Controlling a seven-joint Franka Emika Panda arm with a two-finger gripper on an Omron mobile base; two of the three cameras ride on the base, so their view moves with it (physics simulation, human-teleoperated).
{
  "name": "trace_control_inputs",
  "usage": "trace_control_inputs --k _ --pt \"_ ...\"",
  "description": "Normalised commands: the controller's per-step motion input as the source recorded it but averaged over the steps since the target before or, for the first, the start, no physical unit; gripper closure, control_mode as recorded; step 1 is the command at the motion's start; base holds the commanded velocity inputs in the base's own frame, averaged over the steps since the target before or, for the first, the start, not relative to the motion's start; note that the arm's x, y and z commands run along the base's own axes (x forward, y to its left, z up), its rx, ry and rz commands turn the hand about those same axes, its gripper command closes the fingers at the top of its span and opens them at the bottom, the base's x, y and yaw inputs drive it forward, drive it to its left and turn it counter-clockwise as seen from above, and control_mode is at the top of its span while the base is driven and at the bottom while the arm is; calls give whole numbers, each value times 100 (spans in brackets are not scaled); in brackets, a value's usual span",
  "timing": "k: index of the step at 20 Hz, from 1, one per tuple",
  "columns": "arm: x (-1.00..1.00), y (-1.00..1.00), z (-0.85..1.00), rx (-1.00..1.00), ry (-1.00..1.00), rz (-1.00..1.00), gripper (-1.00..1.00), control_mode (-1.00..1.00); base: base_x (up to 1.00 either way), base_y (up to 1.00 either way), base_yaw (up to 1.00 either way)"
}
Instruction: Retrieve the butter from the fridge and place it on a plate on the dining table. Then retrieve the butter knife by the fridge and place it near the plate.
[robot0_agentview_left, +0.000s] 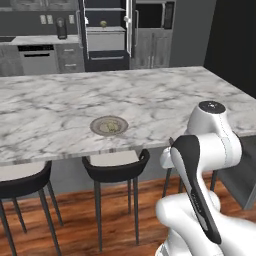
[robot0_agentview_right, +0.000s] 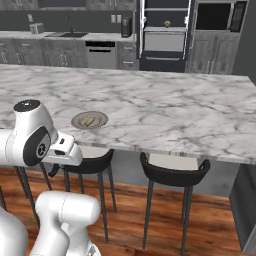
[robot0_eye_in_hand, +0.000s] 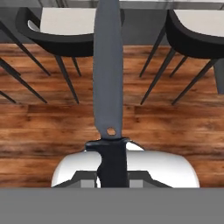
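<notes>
Pinching the butter knife (robot0_eye_in_hand: 107, 87) by its dark handle, my gripper (robot0_eye_in_hand: 112, 175) pointed its grey blade toward twelve o'clock over the wood floor (robot0_eye_in_hand: 175, 127), between two black stools (robot0_eye_in_hand: 65, 30); the butter (robot0_agentview_left: 108, 126) sat on the plate (robot0_agentview_left: 95, 128) on the dining table (robot0_agentview_left: 165, 100).

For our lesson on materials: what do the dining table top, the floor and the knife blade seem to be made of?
White, grey-veined dining table top: probably polished marble, judging by the veining. Reddish-brown plank floor: seemingly varnished wood, with visible grain and board seams. Slim grey blade of the butter knife: possibly matte metal; flat and uniform, so uncertain.

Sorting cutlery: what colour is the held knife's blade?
Grey blade on the butter knife, with a near-black handle; hand view.
</notes>
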Motion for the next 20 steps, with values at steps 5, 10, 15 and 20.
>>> trace_control_inputs --k 5,10,15,20 --pt "0 0 0 0 0 0 100 100 29 -38 1" --pt "0 0 0 0 0 0 100 100 65 -45 0" --pt "0 0 0 0 0 0 100 100 48 -16 0" --pt "0 0 0 0 0 0 100 100 28 0 7"
